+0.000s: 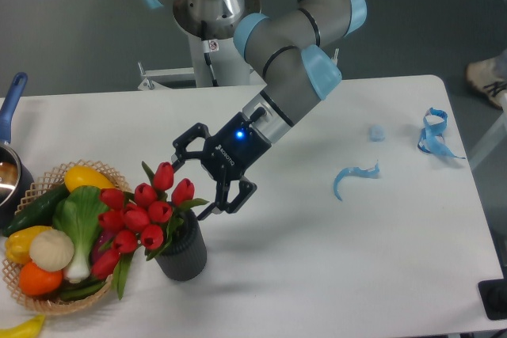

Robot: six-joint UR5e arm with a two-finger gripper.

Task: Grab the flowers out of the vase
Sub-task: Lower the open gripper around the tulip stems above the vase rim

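Observation:
The flowers (142, 215), red tulip buds with green leaves, stand in the vase (184, 252), a short dark grey ribbed cylinder at the front left of the table. They lean left over the basket. My gripper (192, 184) is open, its black fingers spread just right of the topmost buds, one finger above them and the other close to the vase rim. Nothing is between the fingers.
A wicker basket (47, 300) of vegetables stands at the left, touching the flowers. A blue-handled pot (9, 156) sits at the far left edge. Blue ribbon scraps (352, 176) (434, 134) and a small blue piece (377, 132) lie at the right.

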